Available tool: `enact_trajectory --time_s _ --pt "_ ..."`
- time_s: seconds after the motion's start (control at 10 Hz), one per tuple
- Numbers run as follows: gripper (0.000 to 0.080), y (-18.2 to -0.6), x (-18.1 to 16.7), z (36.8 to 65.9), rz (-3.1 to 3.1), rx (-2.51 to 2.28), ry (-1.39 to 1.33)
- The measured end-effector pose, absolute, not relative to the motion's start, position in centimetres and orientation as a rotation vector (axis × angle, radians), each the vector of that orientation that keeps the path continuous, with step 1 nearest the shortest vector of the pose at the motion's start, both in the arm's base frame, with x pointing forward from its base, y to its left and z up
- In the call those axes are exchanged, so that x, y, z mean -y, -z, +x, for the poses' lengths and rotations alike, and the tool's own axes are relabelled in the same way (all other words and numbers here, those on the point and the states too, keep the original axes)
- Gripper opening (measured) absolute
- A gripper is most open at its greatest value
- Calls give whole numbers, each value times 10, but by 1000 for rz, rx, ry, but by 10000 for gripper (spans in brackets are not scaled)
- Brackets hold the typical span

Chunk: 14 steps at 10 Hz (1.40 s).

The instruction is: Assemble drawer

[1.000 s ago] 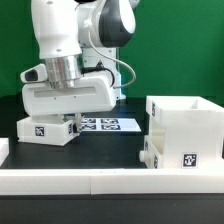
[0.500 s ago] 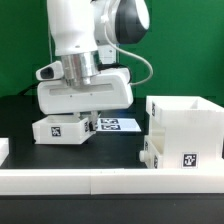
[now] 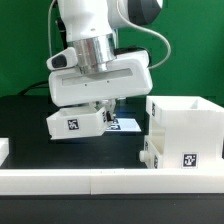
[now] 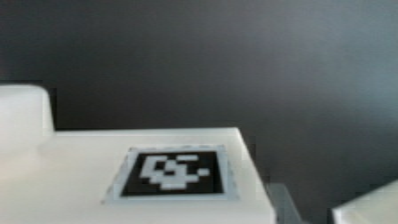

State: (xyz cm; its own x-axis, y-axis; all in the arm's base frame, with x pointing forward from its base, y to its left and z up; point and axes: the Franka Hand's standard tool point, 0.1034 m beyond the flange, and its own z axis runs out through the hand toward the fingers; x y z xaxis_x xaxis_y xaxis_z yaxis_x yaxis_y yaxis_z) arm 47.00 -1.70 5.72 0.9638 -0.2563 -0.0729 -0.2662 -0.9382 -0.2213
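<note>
A small shallow white drawer tray (image 3: 72, 123) with a black-and-white tag hangs tilted above the black table, held at its exterior-view right end by my gripper (image 3: 101, 113), which is shut on it. The fingers are mostly hidden behind the tray and the hand. The tall white boxy casing (image 3: 186, 122) stands at the exterior view's right, open on top, with a tag low on its front. A lower white part (image 3: 150, 152) sits against its left side. In the wrist view the tray's tagged face (image 4: 173, 170) fills the lower picture over the dark table.
The marker board (image 3: 127, 124) lies flat on the table behind the held tray. A low white border wall (image 3: 90, 180) runs along the front. A white piece (image 3: 3, 150) shows at the exterior view's left edge. A green backdrop stands behind.
The arm has lifted the tray off the table and carried it toward the exterior view's right, nearer the casing. The tray now tilts slightly.
</note>
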Motion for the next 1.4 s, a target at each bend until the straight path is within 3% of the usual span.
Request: enact_trajectory --time_s 0.2,1.4 --pt "44 -56 17 469 -2889 -352 -59" --pt "44 -56 34 497 -2520 1580 46"
